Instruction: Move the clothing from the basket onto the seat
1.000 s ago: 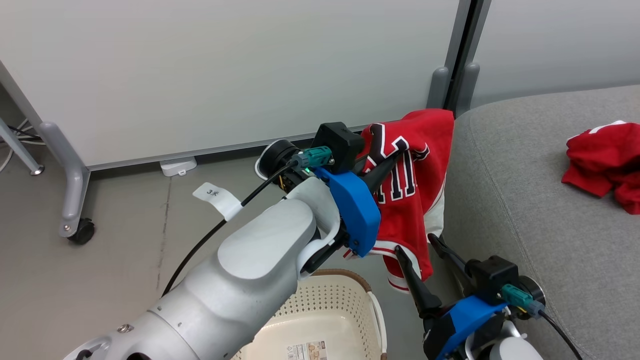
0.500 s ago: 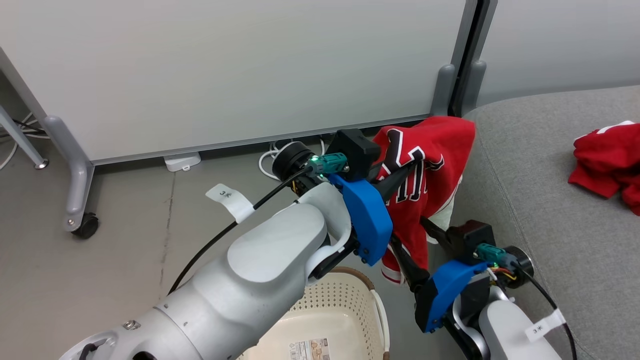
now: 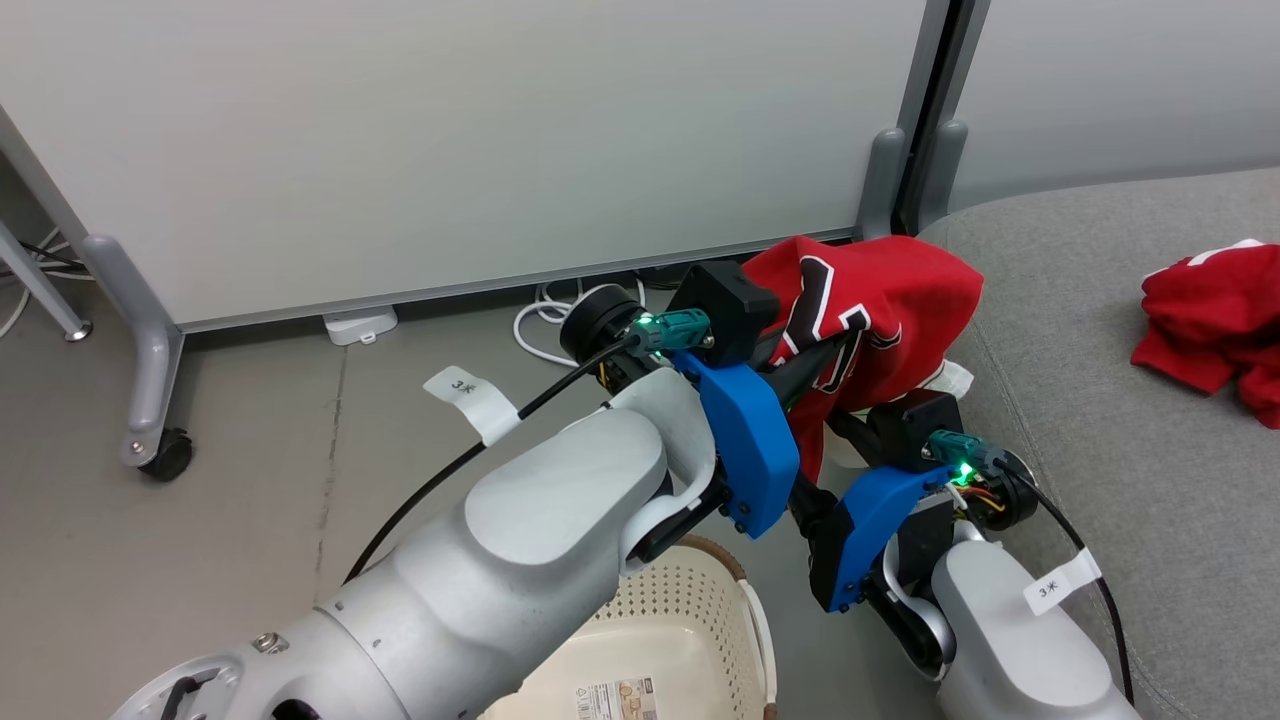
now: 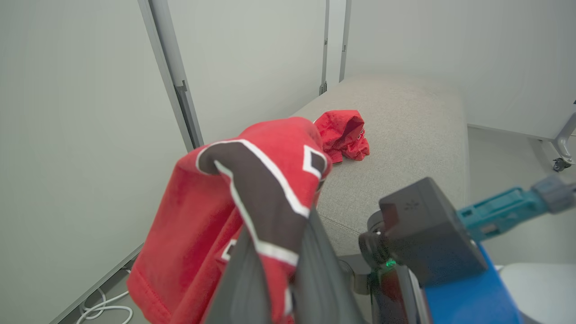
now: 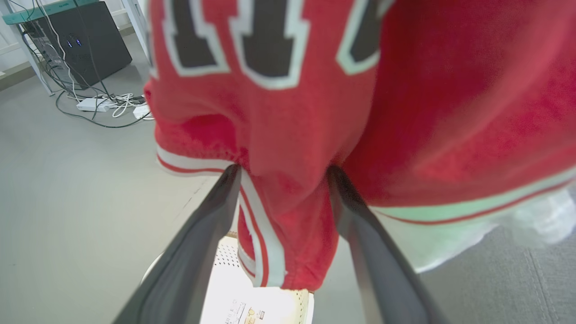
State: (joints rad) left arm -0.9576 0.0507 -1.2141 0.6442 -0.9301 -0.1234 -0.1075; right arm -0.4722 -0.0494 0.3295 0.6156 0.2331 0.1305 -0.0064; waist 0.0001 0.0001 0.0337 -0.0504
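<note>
A red jersey point(image 3: 880, 300) with black-and-white numerals hangs from my left gripper point(image 3: 835, 350), which is shut on a fold of it point(image 4: 270, 265). The garment is draped at the left edge of the grey seat point(image 3: 1100, 420). My right gripper point(image 3: 815, 455) reaches up from below into its striped hem; in the right wrist view the fingers point(image 5: 225, 189) stand apart with red cloth point(image 5: 288, 198) bunched between them. A second red jersey point(image 3: 1210, 320) lies crumpled on the seat. The cream basket point(image 3: 690, 620) sits below my left arm, showing only its label inside.
White partition panels on grey feet with a caster point(image 3: 165, 455) stand behind. A white cable point(image 3: 540, 325) and a small white box point(image 3: 360, 328) lie on the floor by the wall. The right wrist view shows a dark computer tower point(image 5: 81, 40) and floor cables.
My left gripper has carried the jersey to the right, up against the seat's edge. My right gripper has moved left until the hem sits between its fingers.
</note>
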